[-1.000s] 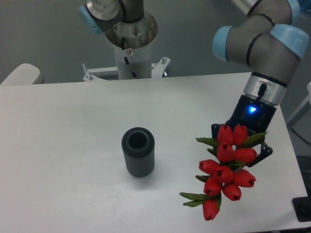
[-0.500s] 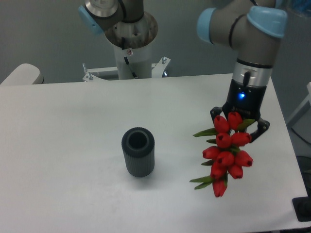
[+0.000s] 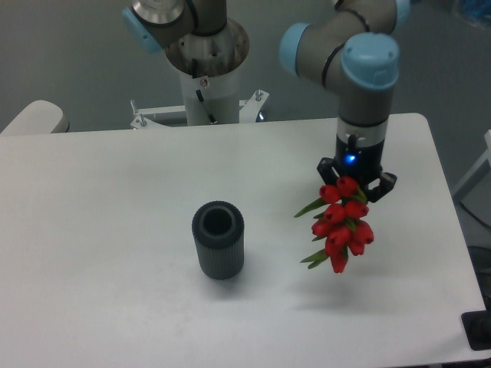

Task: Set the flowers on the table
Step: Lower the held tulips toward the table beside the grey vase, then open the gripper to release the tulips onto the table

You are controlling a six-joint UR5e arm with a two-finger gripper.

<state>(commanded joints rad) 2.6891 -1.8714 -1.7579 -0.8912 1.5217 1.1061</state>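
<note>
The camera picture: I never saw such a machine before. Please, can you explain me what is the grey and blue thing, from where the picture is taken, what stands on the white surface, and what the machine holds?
The grey tube with light blue joints is a robot arm. At its lower end is a black gripper, a simple hand with two fingers. There is only one picture of this moment, taken by a fixed camera that looks down at the table from the front, opposite the arm's base.

The white surface is the table. On it stands a dark grey ribbed vase, upright and empty.

The gripper holds the flowers, a bunch of red tulips with green leaves. They hang in the air to the right of the vase, with a faint shadow on the table below them. The stems are hidden behind the blooms, so the exact grip cannot be seen.
</note>
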